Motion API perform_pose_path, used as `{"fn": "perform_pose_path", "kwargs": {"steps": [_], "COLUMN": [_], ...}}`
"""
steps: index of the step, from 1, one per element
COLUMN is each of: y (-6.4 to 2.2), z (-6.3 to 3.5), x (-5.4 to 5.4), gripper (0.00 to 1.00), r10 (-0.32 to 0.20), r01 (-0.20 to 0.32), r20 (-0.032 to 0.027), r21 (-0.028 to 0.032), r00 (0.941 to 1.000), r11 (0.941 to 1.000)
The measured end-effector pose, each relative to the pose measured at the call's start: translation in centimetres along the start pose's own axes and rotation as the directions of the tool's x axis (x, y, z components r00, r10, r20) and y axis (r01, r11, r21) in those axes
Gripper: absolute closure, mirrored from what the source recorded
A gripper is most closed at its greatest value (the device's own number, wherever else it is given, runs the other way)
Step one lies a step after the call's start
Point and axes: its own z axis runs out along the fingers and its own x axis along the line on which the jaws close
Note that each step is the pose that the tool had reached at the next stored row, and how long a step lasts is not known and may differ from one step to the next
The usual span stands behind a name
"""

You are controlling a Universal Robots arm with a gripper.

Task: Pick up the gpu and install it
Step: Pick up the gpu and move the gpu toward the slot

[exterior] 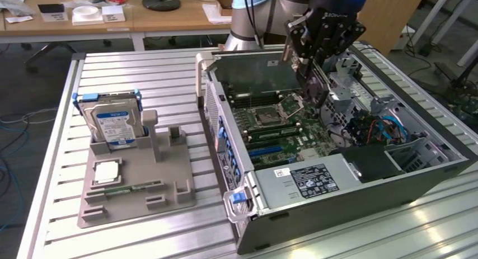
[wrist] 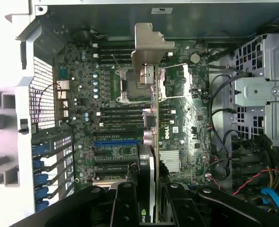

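End effector (exterior: 312, 74) clamped on the gpu (wrist: 148, 47), held on edge above the motherboard (exterior: 278, 125); card likely light, stiff, fragile, best gripped by its board edges.

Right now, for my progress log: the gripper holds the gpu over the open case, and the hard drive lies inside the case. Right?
Not quite: the exterior view shows the hard drive standing in the gray holder outside the case. The gripper does hold the gpu.
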Motion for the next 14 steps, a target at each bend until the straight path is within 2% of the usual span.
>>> {"fn": "perform_pose_path", "kwargs": {"steps": [14], "y": [0.32], "z": [0.26], "x": [-6.3], "gripper": [0.73], "r10": [0.0], "r01": [0.0], "r20": [0.0], "r21": [0.0], "r00": [1.0], "r11": [1.0]}}
